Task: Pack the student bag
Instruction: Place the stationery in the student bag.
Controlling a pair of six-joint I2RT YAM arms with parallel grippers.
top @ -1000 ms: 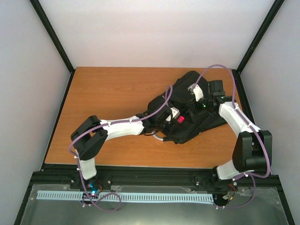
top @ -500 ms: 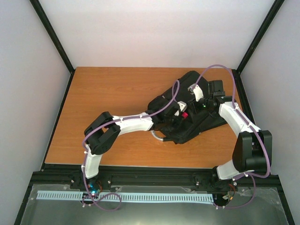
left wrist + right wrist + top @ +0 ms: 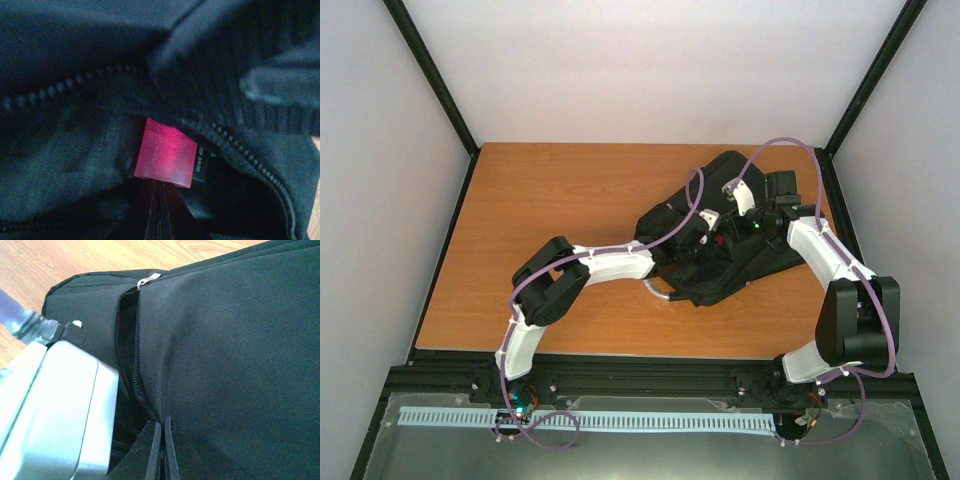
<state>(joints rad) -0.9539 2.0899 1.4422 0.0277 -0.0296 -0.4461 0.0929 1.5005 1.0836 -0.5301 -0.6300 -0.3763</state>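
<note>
A brown wooden table top point(image 3: 550, 230) fills the middle of the overhead view, framed by black rails and pale walls. The large black soft fabric student bag point(image 3: 745, 268) lies flat on the right half of the table, set at an angle, with its grey loop handle point(image 3: 660, 290) curving out at the near left end. The white and black left arm point(image 3: 610, 265) reaches from its base across the wood to the bag's middle. The white and black right arm point(image 3: 825, 250) bends in from the right edge over the bag's far side. A purple cable point(image 3: 695, 200) loops above each of them. The left gripper point(image 3: 159, 210) is down inside the bag's open zipped mouth. Its jaws are pressed together on the lower edge of a small pink translucent block point(image 3: 166, 159), which stands just beyond its tips amid dark fabric. The right gripper point(image 3: 160, 450) is clenched on the student bag, its jaws pinching the fabric edge beside the opening. The pale housing of the left wrist point(image 3: 55, 405) sits just beside it to the left. A row of black zip teeth point(image 3: 127, 355) runs along the gap, and a small silver zip pull point(image 3: 147, 280) lies at its far end.
</note>
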